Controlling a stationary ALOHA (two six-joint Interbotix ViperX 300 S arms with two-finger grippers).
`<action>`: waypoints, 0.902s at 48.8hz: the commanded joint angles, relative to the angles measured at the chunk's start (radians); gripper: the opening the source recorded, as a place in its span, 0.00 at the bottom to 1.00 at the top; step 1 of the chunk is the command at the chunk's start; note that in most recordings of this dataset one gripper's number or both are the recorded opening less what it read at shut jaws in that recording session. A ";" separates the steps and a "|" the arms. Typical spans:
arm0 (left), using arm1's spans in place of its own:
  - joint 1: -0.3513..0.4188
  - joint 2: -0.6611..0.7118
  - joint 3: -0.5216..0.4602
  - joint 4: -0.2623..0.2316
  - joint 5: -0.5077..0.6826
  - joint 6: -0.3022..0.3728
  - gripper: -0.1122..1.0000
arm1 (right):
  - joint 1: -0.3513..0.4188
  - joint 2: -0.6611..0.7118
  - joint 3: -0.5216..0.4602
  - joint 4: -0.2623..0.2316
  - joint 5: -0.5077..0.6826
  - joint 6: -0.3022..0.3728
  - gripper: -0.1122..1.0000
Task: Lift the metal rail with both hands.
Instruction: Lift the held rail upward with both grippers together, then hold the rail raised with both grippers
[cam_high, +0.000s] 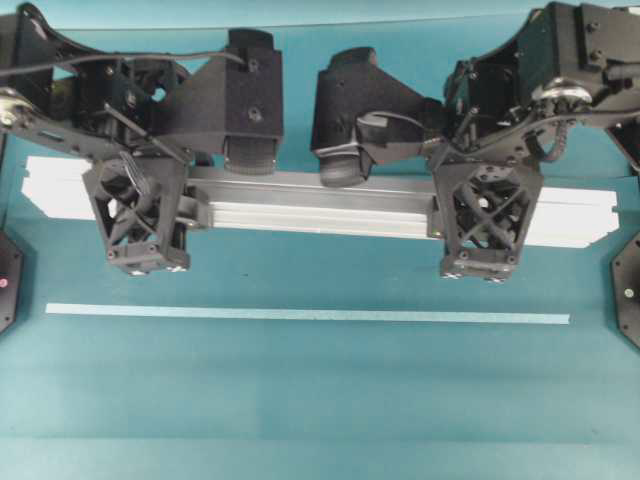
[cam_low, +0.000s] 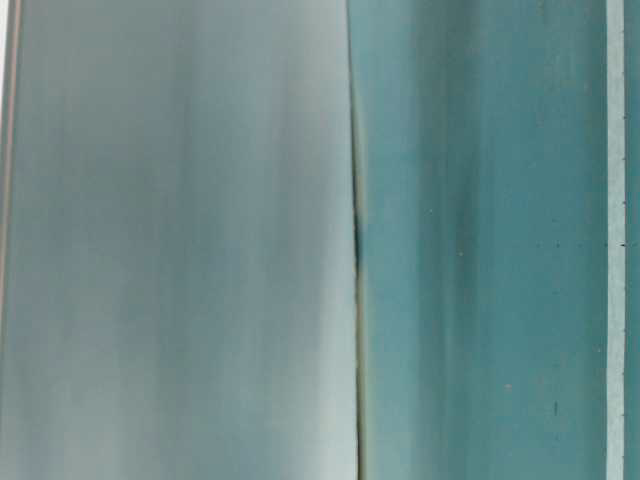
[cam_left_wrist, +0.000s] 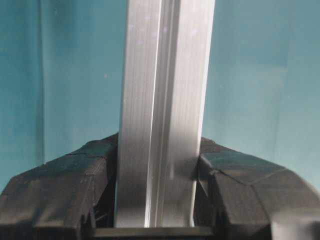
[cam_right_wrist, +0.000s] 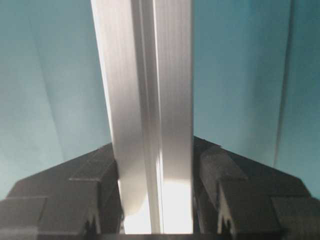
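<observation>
Across upper middle, overhead: metal rail (cam_high: 310, 208) level, left claw (cam_high: 140, 215) and right claw (cam_high: 487, 222) clamped near its ends; pale tape strip (cam_high: 300, 314) below on teal desk (cam_high: 320, 400). Left wrist: fingers (cam_left_wrist: 235, 185) pinching rail. Right wrist: same grip.

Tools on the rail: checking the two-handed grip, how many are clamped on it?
2: the left tool near the metal rail's left end, the right tool near its right end.

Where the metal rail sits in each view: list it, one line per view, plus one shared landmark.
Overhead: metal rail lies across the upper middle.
Table-level: cannot tell; only blur.
Left wrist: upright at centre, between the left claw fingers.
Right wrist: upright at centre, between the right claw fingers.
Landmark: teal table.
</observation>
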 joint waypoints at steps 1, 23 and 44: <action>0.005 -0.006 -0.049 0.003 -0.009 -0.002 0.43 | 0.005 0.000 -0.052 0.000 -0.020 0.009 0.50; 0.005 -0.006 -0.063 0.003 0.008 -0.005 0.43 | 0.005 0.000 -0.083 -0.015 -0.005 0.012 0.50; 0.005 -0.005 -0.064 0.003 0.008 -0.005 0.43 | 0.005 0.006 -0.077 -0.015 -0.005 0.011 0.50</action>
